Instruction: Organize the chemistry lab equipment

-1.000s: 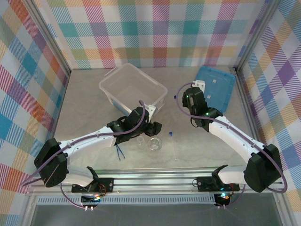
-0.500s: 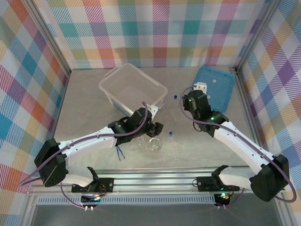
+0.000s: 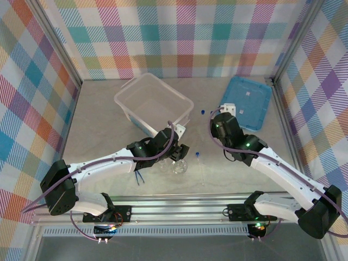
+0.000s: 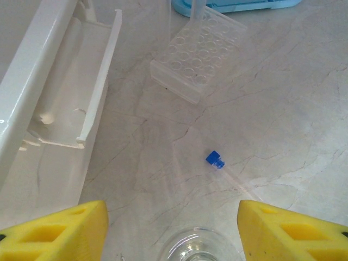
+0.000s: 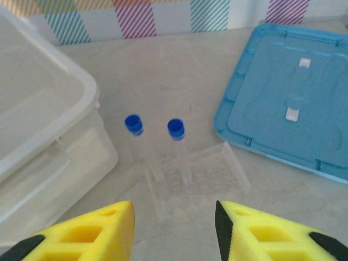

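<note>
I have the left gripper (image 4: 173,225) spread wide and empty. The upright glass flask (image 4: 199,250) sits inside its span, by the near edge of the table (image 4: 283,109).

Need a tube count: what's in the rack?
Two blue-capped tubes stand upright in the rack. Their clear lower ends blend into it, so the exact wells cannot be told.
</note>
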